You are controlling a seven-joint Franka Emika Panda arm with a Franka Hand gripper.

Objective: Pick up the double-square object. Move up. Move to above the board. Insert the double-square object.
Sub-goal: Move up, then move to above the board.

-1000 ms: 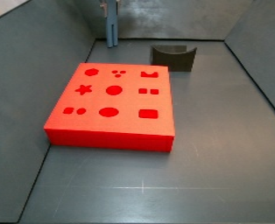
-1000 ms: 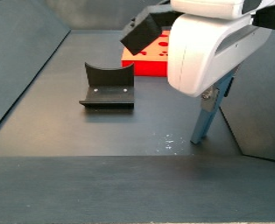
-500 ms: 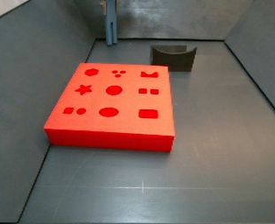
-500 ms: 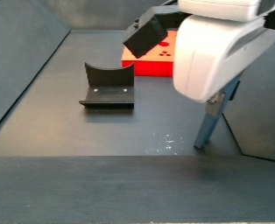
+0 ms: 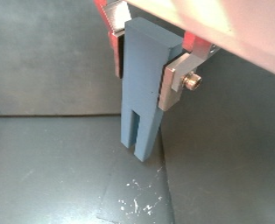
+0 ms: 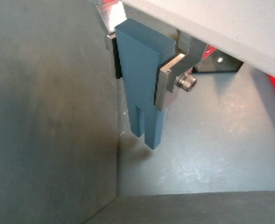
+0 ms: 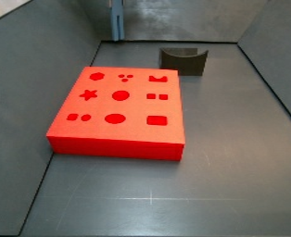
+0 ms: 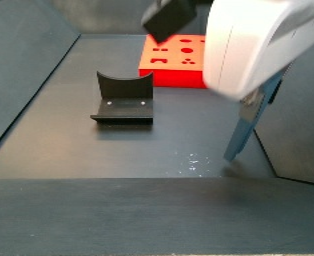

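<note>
My gripper [image 5: 146, 66] is shut on the double-square object [image 5: 144, 96], a slim blue-grey piece held upright with its two square prongs pointing down. Both wrist views show the silver fingers [image 6: 171, 77] clamped on its upper part. In a side view the piece [image 8: 248, 125] hangs under the white gripper body [image 8: 260, 45], just above the floor near the right wall. In a side view it shows small at the far wall [image 7: 116, 22]. The red board [image 7: 117, 111] with darker shaped holes lies flat on the floor, apart from the gripper, and also shows in a side view [image 8: 180, 55].
A dark grey block with a U-shaped notch [image 7: 184, 59] stands near the far wall beside the board, and shows in a side view [image 8: 122, 98]. Grey walls enclose the floor on all sides. The piece hangs close to a wall corner.
The gripper has moved up a little with the double-square object in it. The board and the dark block have not moved.
</note>
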